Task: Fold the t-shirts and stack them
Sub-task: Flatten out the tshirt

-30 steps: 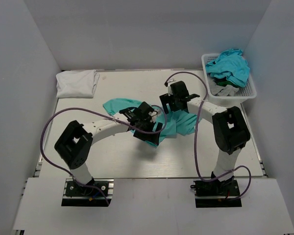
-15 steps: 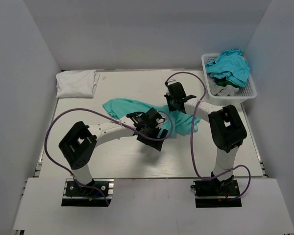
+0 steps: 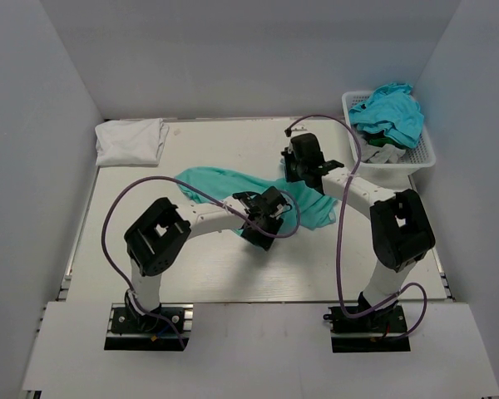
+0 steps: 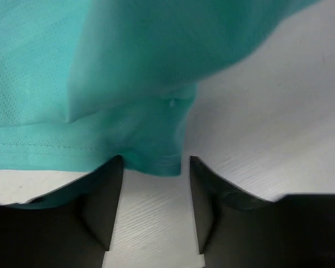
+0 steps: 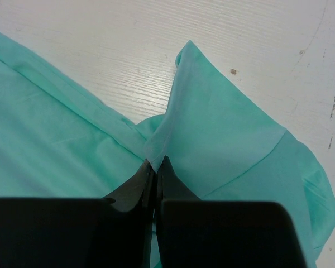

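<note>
A mint-green t-shirt (image 3: 220, 180) lies crumpled across the middle of the table. My right gripper (image 3: 299, 173) is over its far right part. In the right wrist view this gripper (image 5: 154, 163) is shut on a raised fold of the green cloth (image 5: 223, 139). My left gripper (image 3: 264, 216) is at the shirt's near edge. Its jaws (image 4: 156, 167) stand apart, with a hemmed corner of the shirt (image 4: 156, 156) lying between the fingertips on the table. A folded white t-shirt (image 3: 131, 140) rests at the back left. Turquoise t-shirts (image 3: 388, 112) fill the basket.
The white mesh basket (image 3: 422, 158) stands at the back right corner, close to the right wall. Grey walls enclose the table on three sides. Purple cables loop from both arms over the table.
The right gripper has shut on a fold of the green shirt and drawn toward the back. The left gripper has come down to the shirt's near corner, its jaws narrowing. The shirt lies about as spread out as before.
</note>
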Available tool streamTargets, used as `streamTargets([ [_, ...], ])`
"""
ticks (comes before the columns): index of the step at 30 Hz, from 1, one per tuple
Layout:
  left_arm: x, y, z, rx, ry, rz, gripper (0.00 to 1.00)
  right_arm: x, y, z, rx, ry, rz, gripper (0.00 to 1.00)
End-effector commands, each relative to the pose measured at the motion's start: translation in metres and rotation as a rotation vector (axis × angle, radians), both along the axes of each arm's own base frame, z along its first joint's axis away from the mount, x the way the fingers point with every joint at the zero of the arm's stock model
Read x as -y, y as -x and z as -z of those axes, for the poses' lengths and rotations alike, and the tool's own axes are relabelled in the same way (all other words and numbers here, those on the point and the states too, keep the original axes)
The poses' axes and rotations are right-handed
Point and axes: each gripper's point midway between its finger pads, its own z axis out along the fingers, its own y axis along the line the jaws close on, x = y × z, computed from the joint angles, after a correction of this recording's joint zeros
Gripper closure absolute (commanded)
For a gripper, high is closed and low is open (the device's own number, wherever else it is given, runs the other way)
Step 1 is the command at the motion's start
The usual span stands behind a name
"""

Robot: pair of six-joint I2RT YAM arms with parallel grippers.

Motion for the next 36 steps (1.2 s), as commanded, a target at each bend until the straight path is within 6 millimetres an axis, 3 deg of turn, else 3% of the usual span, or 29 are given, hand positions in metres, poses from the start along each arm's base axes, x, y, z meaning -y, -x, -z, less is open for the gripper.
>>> streamTargets([
  [1,0.006,-0.021,-0.013,0.092,-0.002,-0.022,0.48,-0.002,0.002,-0.017,0.028,-0.057,0.001,1.00],
  [4,0.007,-0.022,-0.014,0.098,0.006,-0.023,0.64,-0.001,0.003,-0.020,0.034,-0.061,0.008,1.00],
  [5,0.006,-0.023,-0.014,0.104,0.001,-0.026,0.93,0.001,0.003,-0.021,0.037,-0.058,0.013,1.00],
  [6,0.006,-0.024,-0.014,0.108,-0.001,-0.040,1.00,0.002,0.002,-0.022,0.049,-0.054,0.026,1.00],
  [9,-0.006,-0.034,-0.029,0.165,0.001,-0.122,1.00,0.014,0.000,-0.024,0.065,-0.036,0.078,1.00],
  [11,-0.027,-0.040,-0.039,0.218,-0.036,-0.206,1.00,0.022,-0.002,-0.031,0.090,-0.035,0.133,1.00],
  [12,-0.032,-0.046,-0.060,0.277,-0.014,-0.229,1.00,0.035,-0.006,-0.033,0.105,-0.017,0.195,1.00],
  [14,-0.052,-0.053,-0.083,0.360,-0.042,-0.314,1.00,0.045,-0.006,-0.045,0.133,-0.028,0.245,1.00],
  [18,-0.090,-0.071,-0.135,0.526,-0.065,-0.474,1.00,0.090,-0.010,-0.073,0.215,-0.002,0.440,1.00],
  [23,-0.117,-0.092,-0.213,0.708,-0.045,-0.617,1.00,0.145,-0.005,-0.126,0.351,0.000,0.642,1.00],
  [25,-0.127,-0.099,-0.261,0.807,0.010,-0.694,1.00,0.160,-0.001,-0.155,0.423,0.006,0.670,1.00],
  [27,-0.145,-0.100,-0.293,0.877,0.025,-0.751,1.00,0.165,0.004,-0.193,0.524,-0.005,0.637,1.00],
  [28,-0.152,-0.096,-0.322,0.918,0.095,-0.781,1.00,0.169,0.011,-0.211,0.569,-0.026,0.628,1.00],
  [29,-0.156,-0.094,-0.334,0.938,0.125,-0.784,1.00,0.167,0.018,-0.238,0.643,-0.079,0.595,1.00],
  [30,-0.158,-0.094,-0.355,0.984,0.174,-0.776,1.00,0.166,0.028,-0.256,0.691,-0.059,0.533,1.00],
  [31,-0.160,-0.091,-0.368,1.008,0.218,-0.764,1.00,0.165,0.033,-0.261,0.710,-0.064,0.511,1.00],
  [33,-0.163,-0.072,-0.405,1.038,0.391,-0.695,1.00,0.160,0.054,-0.299,0.810,-0.121,0.427,1.00],
  [35,-0.157,-0.060,-0.438,1.086,0.534,-0.593,1.00,0.158,0.071,-0.323,0.882,-0.110,0.356,1.00],
  [36,-0.164,-0.046,-0.452,1.111,0.600,-0.552,1.00,0.154,0.082,-0.336,0.918,-0.136,0.315,1.00],
])
